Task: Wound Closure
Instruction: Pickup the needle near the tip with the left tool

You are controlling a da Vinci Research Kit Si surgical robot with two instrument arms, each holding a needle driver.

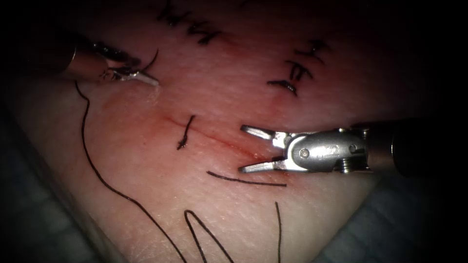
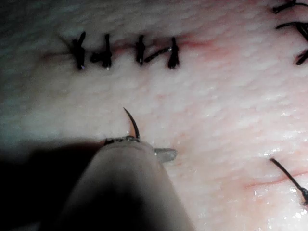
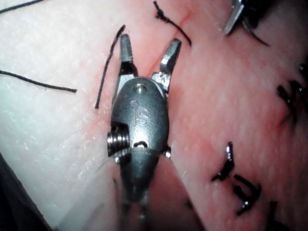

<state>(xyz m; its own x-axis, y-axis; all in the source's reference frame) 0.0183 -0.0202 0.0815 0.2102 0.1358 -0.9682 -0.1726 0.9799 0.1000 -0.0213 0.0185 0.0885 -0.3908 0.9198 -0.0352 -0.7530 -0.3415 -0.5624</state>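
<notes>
Up on the cut's left, left tool (image 1: 131,74) grips the needle (image 1: 150,62), clear of the tissue (image 1: 146,160). Right tool (image 1: 251,149) gapes wide, holding nothing

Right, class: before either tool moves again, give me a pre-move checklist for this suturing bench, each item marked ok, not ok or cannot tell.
1. Needle held by left tool, jaws shut on it: ok.
2. Needle clear of the tissue: ok, its tip points up in the left wrist view.
3. Right tool open, holding nothing: ok.
4. Right tool sits over the cut: ok.
5. One stitch across the cut: ok.
6. Thread free of tangles: cannot tell.
</notes>
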